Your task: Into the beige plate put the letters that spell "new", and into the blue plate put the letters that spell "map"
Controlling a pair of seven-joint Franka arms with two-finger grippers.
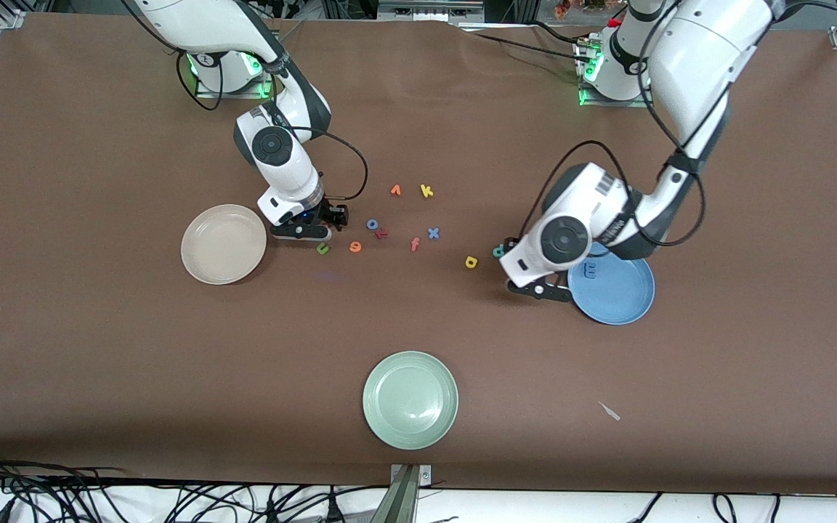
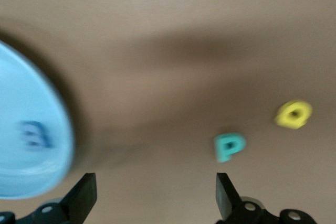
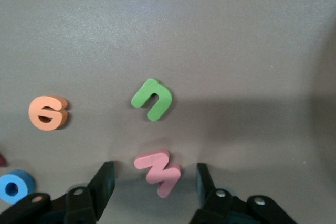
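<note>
My right gripper (image 3: pixel 155 174) is low over the table beside the beige plate (image 1: pixel 224 243), open, its fingers on either side of the pink w (image 3: pixel 158 171) without touching it. The green n (image 3: pixel 152 98) and the orange e (image 3: pixel 48 112) lie close by on the cloth. My left gripper (image 2: pixel 155 184) is open and holds nothing, just off the rim of the blue plate (image 1: pixel 618 290). The blue m (image 1: pixel 590 271) lies in that plate. The teal p (image 2: pixel 229 146) and the yellow a (image 2: pixel 294 114) lie on the table beside that gripper.
Spare letters lie mid-table: an orange v (image 1: pixel 395 190), a yellow k (image 1: pixel 426 191), a blue o (image 1: pixel 373 224), a pink f (image 1: pixel 414 244) and a blue x (image 1: pixel 433 233). A pale green plate (image 1: pixel 410 399) sits nearest the front camera.
</note>
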